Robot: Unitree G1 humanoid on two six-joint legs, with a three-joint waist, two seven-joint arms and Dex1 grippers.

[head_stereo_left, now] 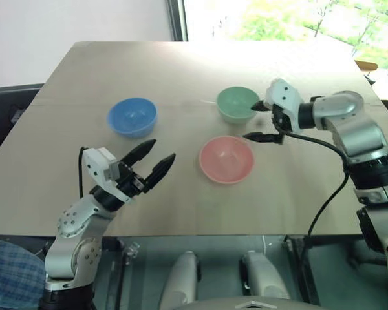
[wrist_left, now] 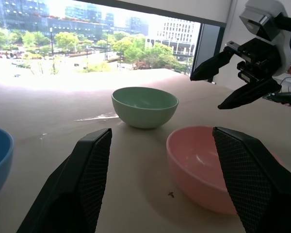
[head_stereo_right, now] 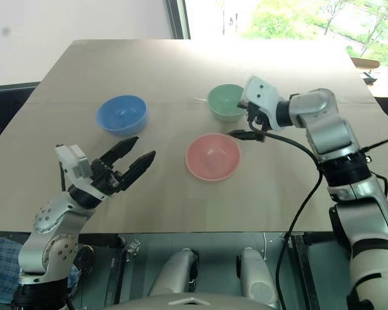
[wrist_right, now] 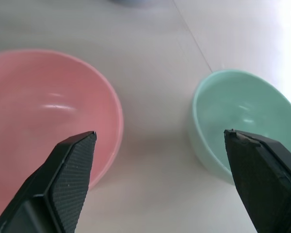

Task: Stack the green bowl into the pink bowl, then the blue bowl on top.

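Three bowls stand apart and upright on the tan table. The green bowl (head_stereo_left: 238, 104) is farthest back, the pink bowl (head_stereo_left: 226, 159) sits in front of it, and the blue bowl (head_stereo_left: 132, 117) is off to the left. My right gripper (head_stereo_left: 257, 122) hangs open with nothing in it, just right of the green bowl, its upper finger near the bowl's right rim and its lower finger over the gap between the green and pink bowls. My left gripper (head_stereo_left: 158, 155) is open and empty, in front of the blue bowl and left of the pink bowl.
The table (head_stereo_left: 181, 71) stretches far back to a window. A black cable (head_stereo_left: 323, 200) trails from my right arm over the table's front right edge. Bare tabletop lies between the blue bowl and the other two.
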